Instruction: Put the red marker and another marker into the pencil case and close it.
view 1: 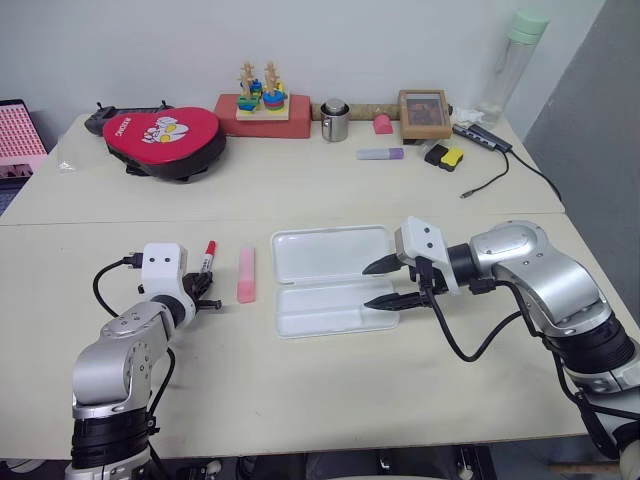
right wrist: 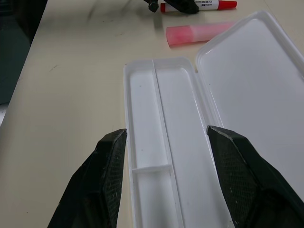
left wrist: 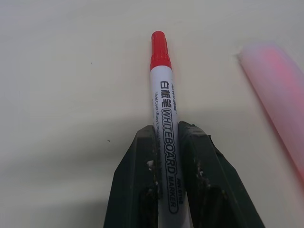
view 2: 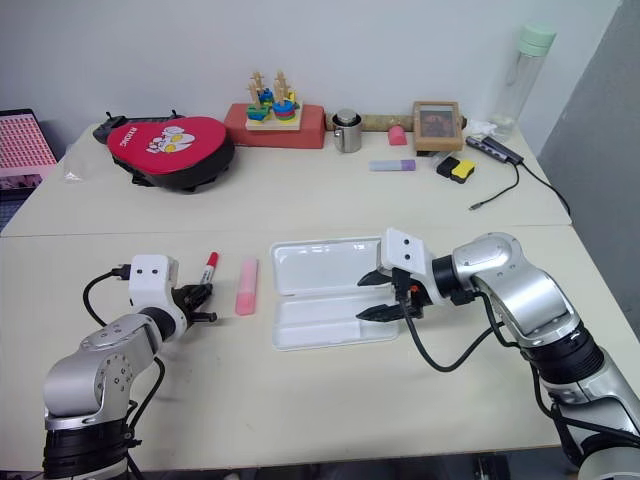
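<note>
Our left arm bends at the elbow and reaches forward and slightly down, so the left gripper (left wrist: 166,142) sits low over the table, its two black fingers (left wrist: 137,180) pressed against either side of the red marker (left wrist: 164,104), whose barrel runs out between them. Our right arm sweeps in from the right with the wrist turned toward our left, and the right gripper (view 1: 385,284) hangs above the right end of the pencil case (view 1: 330,315), tilted a little downward. Its fingers (right wrist: 102,180) stand well apart with nothing between them.
</note>
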Motion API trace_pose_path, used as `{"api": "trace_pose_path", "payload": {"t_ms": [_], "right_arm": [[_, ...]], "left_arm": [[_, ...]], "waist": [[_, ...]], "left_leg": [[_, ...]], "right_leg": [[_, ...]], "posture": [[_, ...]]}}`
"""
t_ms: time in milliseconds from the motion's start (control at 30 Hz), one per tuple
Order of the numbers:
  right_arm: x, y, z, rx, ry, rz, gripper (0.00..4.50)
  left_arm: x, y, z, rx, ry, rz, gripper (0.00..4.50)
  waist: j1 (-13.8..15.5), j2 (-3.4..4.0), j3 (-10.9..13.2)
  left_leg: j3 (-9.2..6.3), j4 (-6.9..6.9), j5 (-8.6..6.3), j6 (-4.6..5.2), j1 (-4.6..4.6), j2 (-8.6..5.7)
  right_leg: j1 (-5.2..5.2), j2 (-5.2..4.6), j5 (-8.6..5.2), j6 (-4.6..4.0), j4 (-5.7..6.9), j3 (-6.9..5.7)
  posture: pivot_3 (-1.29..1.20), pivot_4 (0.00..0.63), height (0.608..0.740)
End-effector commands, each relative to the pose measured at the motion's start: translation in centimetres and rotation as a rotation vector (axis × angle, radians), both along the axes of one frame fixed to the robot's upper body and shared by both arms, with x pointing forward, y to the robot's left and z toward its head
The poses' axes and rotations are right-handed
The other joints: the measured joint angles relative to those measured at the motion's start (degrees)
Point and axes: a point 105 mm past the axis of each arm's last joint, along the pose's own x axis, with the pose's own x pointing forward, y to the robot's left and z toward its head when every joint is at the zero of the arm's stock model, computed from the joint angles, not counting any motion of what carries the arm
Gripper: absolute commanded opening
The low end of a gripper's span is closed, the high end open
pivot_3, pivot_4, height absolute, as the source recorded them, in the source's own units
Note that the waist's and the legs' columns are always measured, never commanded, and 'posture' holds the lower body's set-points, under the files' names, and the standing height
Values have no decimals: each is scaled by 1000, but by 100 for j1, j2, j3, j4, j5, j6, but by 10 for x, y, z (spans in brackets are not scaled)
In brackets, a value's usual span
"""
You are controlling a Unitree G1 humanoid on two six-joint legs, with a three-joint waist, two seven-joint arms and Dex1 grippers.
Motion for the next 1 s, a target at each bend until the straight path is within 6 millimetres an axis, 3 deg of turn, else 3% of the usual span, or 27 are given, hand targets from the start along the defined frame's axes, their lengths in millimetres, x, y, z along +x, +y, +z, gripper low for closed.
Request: {"api": "trace_pose_path", "payload": {"t_ms": [33,133,267,467,600,667,733,833,1000], "right_arm": [[-4,2,8,11,-29,24,2795],[-4,1,8,9,-29,24,2795],[-4,0,9,5,-29,23,2795],[-3,-23,8,-72,-25,25,2795],[1,-31,7,-77,-26,-9,2795],[2,-33,5,-79,-27,-19,2795],[3,-40,2,-91,-26,-47,2795],[5,-44,0,-88,-24,-85,2795],[6,-42,0,-75,-30,-101,2795]], "left_arm": [[1,4,11,1,-40,12,379],[2,5,14,30,-55,8,379],[4,5,40,169,-134,-52,379],[-6,-42,97,403,-251,-480,379],[-10,-64,116,463,-308,-655,379],[-11,-71,119,467,-315,-704,379],[-16,-95,120,452,-322,-844,379],[-24,-123,110,472,-307,-1032,379],[-33,-148,91,468,-290,-1229,379]], "waist": [[0,0,0],[0,0,0],[0,0,0],[7,0,1],[6,0,1],[3,1,2],[3,1,2],[2,1,2],[-19,1,2]], "left_leg": [[0,0,0,0,0,0],[0,0,0,0,0,0],[0,0,0,-1,0,0],[-3,-2,4,-7,-12,-2],[4,-2,4,-7,-12,-3],[3,-3,4,-7,-11,-2],[4,-3,4,-6,-11,-2],[5,-2,4,-6,-14,-3],[9,-2,4,-6,-12,-2]], "right_leg": [[0,0,0,0,0,0],[0,0,0,0,0,0],[0,0,0,0,0,0],[-6,-2,0,1,-8,-4],[-4,-3,-1,7,-17,0],[-4,-3,-1,8,-16,-1],[-4,-2,-1,8,-15,0],[-4,-2,-1,9,-16,0],[-5,-2,1,9,-14,4]], "posture": [[0,150,740],[0,150,740],[0,150,740],[0,150,740],[0,150,740],[0,150,740],[0,150,740],[0,150,740],[0,150,740]]}}
